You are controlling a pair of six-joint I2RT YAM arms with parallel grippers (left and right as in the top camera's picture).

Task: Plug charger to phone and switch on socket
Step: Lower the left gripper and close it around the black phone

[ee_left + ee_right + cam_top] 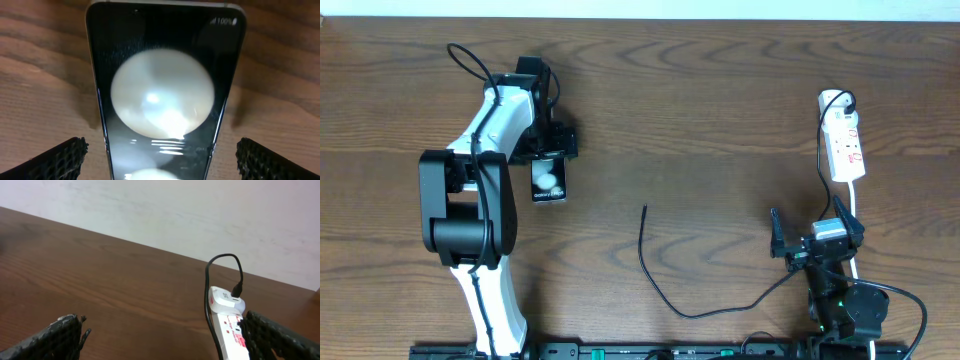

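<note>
The phone (549, 182) lies flat on the table at the left, black with white circles on its face. My left gripper (548, 158) hovers over its far end, open. In the left wrist view the phone (160, 65) lies between the spread fingers (160, 155), untouched. The charger cable (665, 300) curves across the table; its free plug tip (644, 208) lies in the middle, apart from the phone. The white socket (844, 140) lies at the far right with the cable's other end plugged in at its top (236, 292). My right gripper (817, 242) is open and empty, just short of the socket (227, 327).
The socket's white cord (855, 205) runs down past my right gripper. The table's far edge meets a pale wall (200, 215) behind the socket. The robot bases sit along the front edge (640, 350).
</note>
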